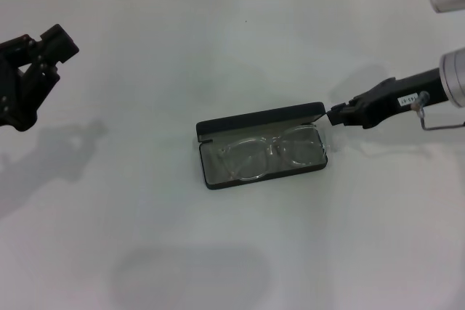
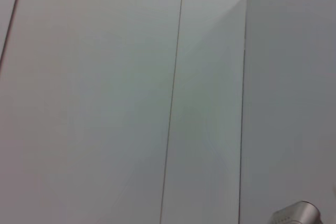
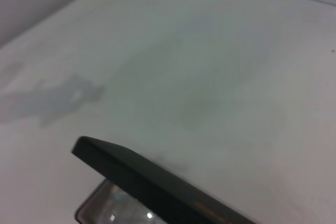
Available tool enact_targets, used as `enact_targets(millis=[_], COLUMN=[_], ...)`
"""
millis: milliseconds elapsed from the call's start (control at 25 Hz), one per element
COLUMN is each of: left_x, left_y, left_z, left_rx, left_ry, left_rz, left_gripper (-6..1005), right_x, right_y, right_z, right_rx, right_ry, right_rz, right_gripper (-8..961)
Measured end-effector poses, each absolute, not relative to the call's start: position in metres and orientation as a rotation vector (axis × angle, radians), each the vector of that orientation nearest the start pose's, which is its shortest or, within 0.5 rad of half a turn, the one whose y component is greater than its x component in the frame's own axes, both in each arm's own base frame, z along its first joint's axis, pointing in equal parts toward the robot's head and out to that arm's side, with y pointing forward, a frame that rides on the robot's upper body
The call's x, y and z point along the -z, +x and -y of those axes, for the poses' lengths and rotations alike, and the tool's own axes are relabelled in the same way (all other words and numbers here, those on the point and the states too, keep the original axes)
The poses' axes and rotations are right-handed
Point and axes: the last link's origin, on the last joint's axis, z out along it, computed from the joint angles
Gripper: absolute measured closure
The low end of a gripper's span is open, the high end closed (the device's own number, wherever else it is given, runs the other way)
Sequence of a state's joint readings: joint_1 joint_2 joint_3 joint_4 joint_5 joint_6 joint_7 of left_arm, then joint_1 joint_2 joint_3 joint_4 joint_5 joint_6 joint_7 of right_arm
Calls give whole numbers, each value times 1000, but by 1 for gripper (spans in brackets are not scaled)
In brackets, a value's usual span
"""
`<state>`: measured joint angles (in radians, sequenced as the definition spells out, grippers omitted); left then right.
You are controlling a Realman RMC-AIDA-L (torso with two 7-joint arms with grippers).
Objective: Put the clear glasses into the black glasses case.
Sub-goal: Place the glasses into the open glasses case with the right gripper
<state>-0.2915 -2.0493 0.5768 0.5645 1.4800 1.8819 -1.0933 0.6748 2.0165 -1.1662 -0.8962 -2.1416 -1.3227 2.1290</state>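
the glasses lie mostly inside the case, lenses up, resting on the grey lining and mostly within the tray walls; the right end of the frame appears to overhang the rim. the case sits near the middle of the table, slightly toward the right edge, its long side running roughly parallel to the far edge. the lid stands partly raised along the far side of the tray, and in the right wrist view its black edge is seen tilted over the interior, so the case is not shut. the right gripper sits at the right far corner of the lid, touching it or just beside it; from these views i cannot tell whether its jaws are open or closed, nor whether they hold the lid. the left gripper is raised near the left edge of the table, well apart from the case, and looks idle; its jaw state cannot be told either, and its wrist view shows only wall panels. judgement: the placement step looks nearly complete, since the glasses are mostly seated in the tray. what remains, at most, is seating the right end of the frame, lowering the lid and retracting the right arm; the task sentence does not strictly demand closure.
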Motion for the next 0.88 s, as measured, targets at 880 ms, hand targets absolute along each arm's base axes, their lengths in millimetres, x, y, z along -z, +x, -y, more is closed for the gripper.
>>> enact_targets(millis=[880], left_x=[-62], left_y=[-276], left_z=[-263], left_rx=[1364], left_ry=[-2269], left_rz=[329], left_gripper=[904], right_x=[4], right_y=[191], right_z=[-395], right_rx=[289], right_ry=[-2715], right_rz=[-807], right_gripper=[847])
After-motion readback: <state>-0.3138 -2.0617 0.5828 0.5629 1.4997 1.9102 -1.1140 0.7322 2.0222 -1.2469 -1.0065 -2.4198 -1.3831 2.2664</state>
